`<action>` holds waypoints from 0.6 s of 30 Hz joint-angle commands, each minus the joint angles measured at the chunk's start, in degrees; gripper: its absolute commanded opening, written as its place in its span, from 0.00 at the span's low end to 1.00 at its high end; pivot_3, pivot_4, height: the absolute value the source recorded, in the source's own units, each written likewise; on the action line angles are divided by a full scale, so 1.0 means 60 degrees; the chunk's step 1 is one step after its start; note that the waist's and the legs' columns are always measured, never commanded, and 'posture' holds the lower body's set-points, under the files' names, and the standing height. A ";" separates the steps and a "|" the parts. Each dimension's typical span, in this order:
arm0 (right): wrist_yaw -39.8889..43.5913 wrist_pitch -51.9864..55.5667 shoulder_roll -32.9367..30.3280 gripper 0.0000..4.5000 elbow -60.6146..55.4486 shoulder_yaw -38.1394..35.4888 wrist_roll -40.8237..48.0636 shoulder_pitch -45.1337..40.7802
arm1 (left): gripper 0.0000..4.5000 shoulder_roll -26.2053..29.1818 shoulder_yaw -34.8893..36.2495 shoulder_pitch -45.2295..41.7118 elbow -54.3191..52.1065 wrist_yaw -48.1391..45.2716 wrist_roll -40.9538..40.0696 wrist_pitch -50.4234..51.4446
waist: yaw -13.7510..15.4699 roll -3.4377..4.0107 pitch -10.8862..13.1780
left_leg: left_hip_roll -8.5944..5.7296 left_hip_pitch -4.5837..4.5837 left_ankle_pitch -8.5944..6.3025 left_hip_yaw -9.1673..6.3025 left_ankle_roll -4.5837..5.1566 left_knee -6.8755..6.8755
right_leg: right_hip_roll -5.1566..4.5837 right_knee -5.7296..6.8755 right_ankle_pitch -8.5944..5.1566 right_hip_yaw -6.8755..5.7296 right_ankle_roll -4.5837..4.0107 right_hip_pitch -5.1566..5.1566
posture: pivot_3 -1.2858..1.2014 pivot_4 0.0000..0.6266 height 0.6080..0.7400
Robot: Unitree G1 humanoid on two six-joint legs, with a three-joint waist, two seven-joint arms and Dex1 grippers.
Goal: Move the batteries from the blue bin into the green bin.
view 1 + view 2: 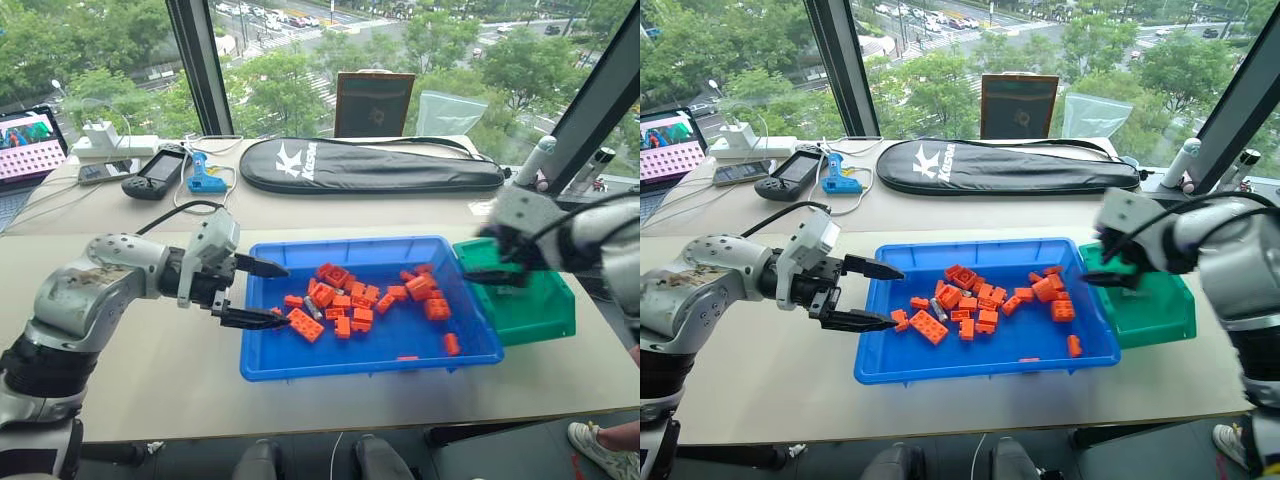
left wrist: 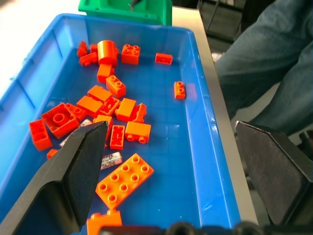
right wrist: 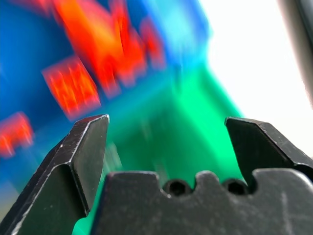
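Window-side table (image 1: 150,370) carries the blue bin (image 1: 300,368) at centre, green bin (image 1: 540,310) touching its 3 o'clock end. Orange bricks (image 1: 352,300) scattered mid-bin. Two grey batteries lie among bricks toward the bin's 9 o'clock side. Left gripper (image 1: 262,293) over the 9 o'clock rim, jaws wide apart, empty. Right gripper (image 3: 166,142) above green bin, jaws spread, nothing between.

The left gripper (image 1: 255,293) reaches in from the left with its fingers spread apart, while the right gripper (image 3: 166,142) also stands wide open.
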 commanded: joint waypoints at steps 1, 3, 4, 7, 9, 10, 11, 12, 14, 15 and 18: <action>-0.0650 0.0907 0.0992 1.00 -0.0859 -0.0015 0.0726 -0.0173 | 1.00 0.0399 0.0038 -0.0144 0.0093 -0.0170 0.0413 -0.0398 | 0.0087 -0.0004 0.0002 | -0.0001 -0.0004 0.0000 0.0000 0.0000 0.0000 | -0.0002 -0.0003 0.0000 -0.0001 -0.0001 0.0001 | 0.52 0.24 0.95; -0.0948 0.0578 0.1233 1.00 -0.0874 0.0306 0.0514 -0.0177 | 1.00 0.0520 0.0079 -0.0157 0.0101 -0.0228 0.0464 -0.0400 | 0.0153 -0.0003 0.0002 | -0.0010 -0.0015 0.0000 0.0012 0.0000 0.0003 | -0.0015 -0.0014 0.0001 0.0001 -0.0002 -0.0002 | 0.52 0.24 0.95; -0.1137 0.0491 0.1395 1.00 -0.0745 0.0383 0.0455 -0.0307 | 1.00 0.0589 0.0155 -0.0165 0.0086 -0.0250 0.0430 -0.0353 | 0.0212 -0.0004 0.0003 | -0.0018 -0.0029 0.0000 0.0014 0.0000 0.0006 | -0.0024 -0.0014 0.0004 0.0002 -0.0004 -0.0009 | 0.52 0.24 0.95; -0.1475 0.0336 0.1809 1.00 -0.0578 0.0518 0.0591 -0.0530 | 1.00 0.0772 0.0340 -0.0141 0.0017 -0.0280 0.0377 -0.0251 | 0.0293 -0.0004 0.0004 | -0.0018 -0.0085 -0.0002 0.0013 0.0002 0.0039 | -0.0025 -0.0017 0.0008 -0.0002 -0.0003 -0.0043 | 0.52 0.24 0.95; -0.1568 0.0119 0.1968 1.00 -0.0480 0.0680 0.0614 -0.0569 | 1.00 0.0864 0.0429 -0.0095 0.0015 -0.0261 0.0364 -0.0227 | 0.0295 -0.0004 0.0004 | -0.0016 -0.0091 -0.0003 0.0012 0.0003 0.0045 | -0.0024 -0.0017 0.0010 -0.0003 -0.0002 -0.0046 | 0.52 0.24 0.95; -0.1581 0.0037 0.1965 1.00 -0.0439 0.0698 0.0623 -0.0553 | 1.00 0.0868 0.0428 -0.0094 -0.0013 -0.0223 0.0350 -0.0199 | 0.0295 -0.0004 0.0004 | -0.0015 -0.0091 -0.0003 0.0011 0.0004 0.0046 | -0.0023 -0.0016 0.0010 -0.0004 -0.0002 -0.0046 | 0.52 0.24 0.95; -0.1576 -0.0102 0.2057 1.00 -0.0407 0.0816 0.0633 -0.0554 | 1.00 0.0902 0.0469 -0.0056 -0.0008 -0.0195 0.0359 -0.0213 | 0.0298 -0.0004 0.0004 | -0.0015 -0.0091 -0.0003 0.0011 0.0004 0.0046 | -0.0023 -0.0014 0.0010 -0.0004 -0.0002 -0.0045 | 0.52 0.24 0.95; -0.1568 -0.0203 0.2112 1.00 -0.0389 0.0898 0.0652 -0.0552 | 1.00 0.0924 0.0496 -0.0030 -0.0006 -0.0175 0.0368 -0.0223 | 0.0295 -0.0004 0.0004 | -0.0015 -0.0091 -0.0003 0.0010 0.0004 0.0047 | -0.0022 -0.0013 0.0010 -0.0006 -0.0002 -0.0045 | 0.52 0.24 0.95; -0.1488 -0.0512 0.2269 1.00 -0.0398 0.1221 0.0631 -0.0503 | 1.00 0.1010 0.0624 0.0063 0.0026 -0.0135 0.0385 -0.0241 | 0.0286 -0.0004 0.0004 | -0.0013 -0.0091 -0.0003 0.0010 0.0004 0.0052 | -0.0020 -0.0012 0.0012 -0.0006 -0.0001 -0.0044 | 0.52 0.24 0.95; -0.1433 -0.0601 0.2351 1.00 -0.0409 0.1366 0.0641 -0.0494 | 1.00 0.1094 0.0720 0.0126 0.0062 -0.0121 0.0410 -0.0259 | 0.0278 -0.0004 0.0004 | -0.0012 -0.0090 -0.0003 0.0009 0.0004 0.0052 | -0.0019 -0.0010 0.0012 -0.0006 -0.0001 -0.0043 | 0.52 0.24 0.95; -0.1337 -0.0761 0.2620 1.00 -0.0426 0.1688 0.0733 -0.0494 | 1.00 0.1356 0.0959 0.0353 0.0155 -0.0123 0.0544 -0.0372 | 0.0220 -0.0004 0.0005 | -0.0003 -0.0089 -0.0003 0.0008 0.0004 0.0052 | -0.0011 -0.0005 0.0012 -0.0006 -0.0002 -0.0046 | 0.52 0.24 0.95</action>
